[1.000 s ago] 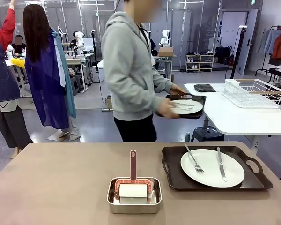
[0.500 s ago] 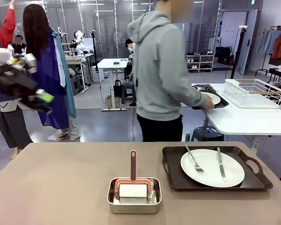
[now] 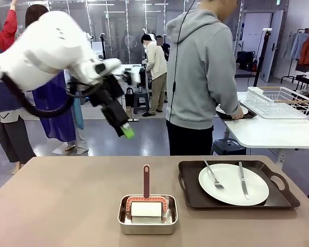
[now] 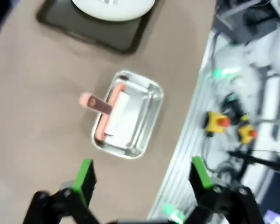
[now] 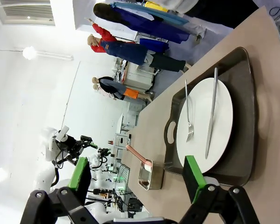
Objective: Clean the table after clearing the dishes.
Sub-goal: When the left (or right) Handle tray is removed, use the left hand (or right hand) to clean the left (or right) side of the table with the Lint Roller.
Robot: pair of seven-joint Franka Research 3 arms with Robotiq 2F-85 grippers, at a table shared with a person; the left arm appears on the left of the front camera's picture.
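Two dark trays held the dishes. One tray (image 3: pixel 189 199) sat on the right side of the brown table (image 3: pixel 62 206). On it lay a white plate (image 3: pixel 233 186) with a fork (image 3: pixel 213 175) and a knife (image 3: pixel 242 180) on top. The other tray (image 3: pixel 250 113) sat on a white table (image 3: pixel 268 133) farther back on the right, with a second plate (image 3: pixel 241 109) on it. A person (image 3: pixel 201 72) in a grey hoodie had a hand (image 3: pixel 238 116) on it. Near the middle of the brown table stood a small steel pan (image 3: pixel 147 229) with a white roller (image 3: pixel 146 209) inside. The roller's pink handle (image 3: pixel 146 180) stuck up.

The left tool (image 3: pixel 124 129) hung in the air over the far left part of the brown table, pointing down. Its fingers were wide apart and held nothing. The steel pan was below it, a bit to the right. The tray with the white plate was well apart from it, to the right. The right tool (image 5: pixel 136 175) was wide open too, with nothing in it, and that tray lay in front of it.

The brown table top was smooth and dull. A white wire rack (image 3: pixel 278 100) stood on the white table. Other people stood far back in a big bright room.
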